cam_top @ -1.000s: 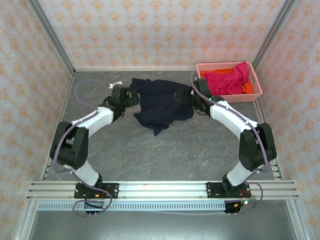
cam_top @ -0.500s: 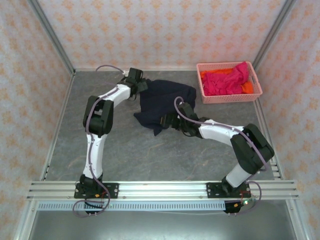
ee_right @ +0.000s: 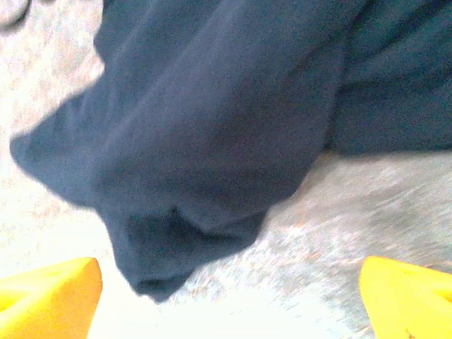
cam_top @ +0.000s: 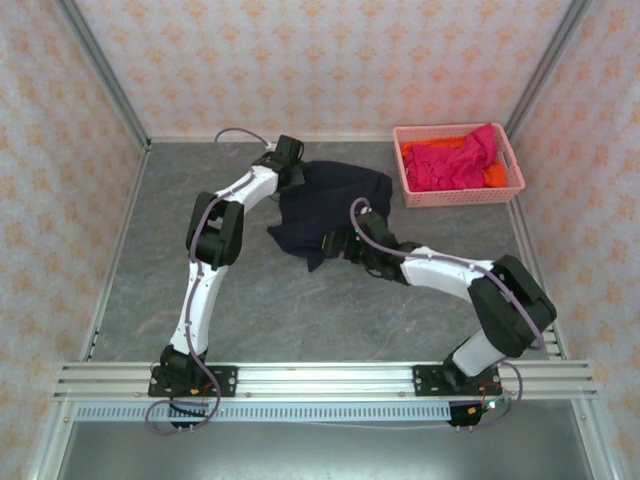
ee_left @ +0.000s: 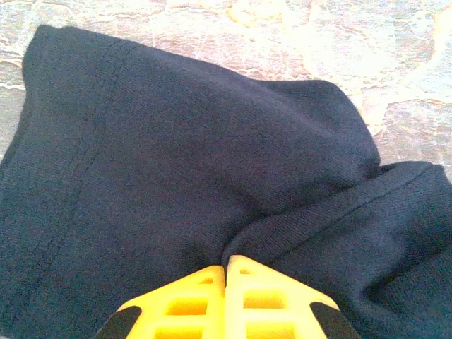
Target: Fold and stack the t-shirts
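Note:
The dark navy t-shirt [cam_top: 330, 205] lies rumpled on the grey table at the back middle. My left gripper [cam_top: 297, 170] reaches to its far left corner; in the left wrist view the yellow fingers [ee_left: 198, 296] are pressed together with a fold of navy cloth [ee_left: 176, 141] pinched at their tips [ee_left: 226, 267]. My right gripper [cam_top: 332, 243] sits at the shirt's near edge, open wide; a drooping navy corner [ee_right: 176, 233] lies between its yellow fingertips [ee_right: 49, 293]. The magenta-red shirt [cam_top: 455, 162] and the orange shirt [cam_top: 494, 177] lie bunched in the basket.
The pink lattice basket [cam_top: 460, 195] stands at the back right corner. Metal frame posts and patterned walls close in the table. Bare grey tabletop [cam_top: 300, 310] stretches in front of the navy shirt and to its left.
The left arm stretched out to the shirt's far left corner. The right gripper left the shirt's right side by the basket and came to its near edge.

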Motion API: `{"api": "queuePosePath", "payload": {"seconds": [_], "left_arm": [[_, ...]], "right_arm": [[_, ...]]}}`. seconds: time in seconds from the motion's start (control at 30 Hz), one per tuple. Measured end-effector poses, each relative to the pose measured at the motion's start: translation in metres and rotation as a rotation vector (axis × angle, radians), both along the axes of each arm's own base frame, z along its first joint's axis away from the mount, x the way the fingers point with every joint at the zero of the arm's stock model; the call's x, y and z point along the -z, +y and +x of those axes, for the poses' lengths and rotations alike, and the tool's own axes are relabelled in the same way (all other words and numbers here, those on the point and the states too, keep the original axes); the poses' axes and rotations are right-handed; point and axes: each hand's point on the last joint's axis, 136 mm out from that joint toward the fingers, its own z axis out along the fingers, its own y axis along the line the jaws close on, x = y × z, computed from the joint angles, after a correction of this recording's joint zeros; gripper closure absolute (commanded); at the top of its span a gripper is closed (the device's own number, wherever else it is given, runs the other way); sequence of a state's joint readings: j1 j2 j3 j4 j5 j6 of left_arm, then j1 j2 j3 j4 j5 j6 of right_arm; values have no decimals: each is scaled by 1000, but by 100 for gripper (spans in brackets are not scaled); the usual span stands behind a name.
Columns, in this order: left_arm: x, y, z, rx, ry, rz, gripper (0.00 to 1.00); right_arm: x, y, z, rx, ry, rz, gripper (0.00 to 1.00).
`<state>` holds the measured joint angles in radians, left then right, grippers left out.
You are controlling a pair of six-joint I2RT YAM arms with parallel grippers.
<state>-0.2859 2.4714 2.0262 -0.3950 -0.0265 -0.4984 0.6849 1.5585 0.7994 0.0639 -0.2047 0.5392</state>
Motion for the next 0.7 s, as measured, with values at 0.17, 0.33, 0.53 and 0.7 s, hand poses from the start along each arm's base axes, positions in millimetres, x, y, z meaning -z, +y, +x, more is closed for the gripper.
{"api": "queuePosePath", "payload": {"seconds": [0.17, 0.33, 0.53, 0.7], "left_arm": [[2, 9, -8, -16, 9, -7, 100], [2, 19, -17, -33, 26, -6, 100], [1, 23, -26, -45, 21, -13, 100], [-2, 29, -39, -68, 27, -26, 100]], "right_arm": [[36, 27, -16, -43, 68, -12, 25], [48, 34, -5, 18, 91, -22, 51], [54, 27, 1, 72, 101, -40, 67], [50, 47, 9, 29, 100, 24, 100]]}}
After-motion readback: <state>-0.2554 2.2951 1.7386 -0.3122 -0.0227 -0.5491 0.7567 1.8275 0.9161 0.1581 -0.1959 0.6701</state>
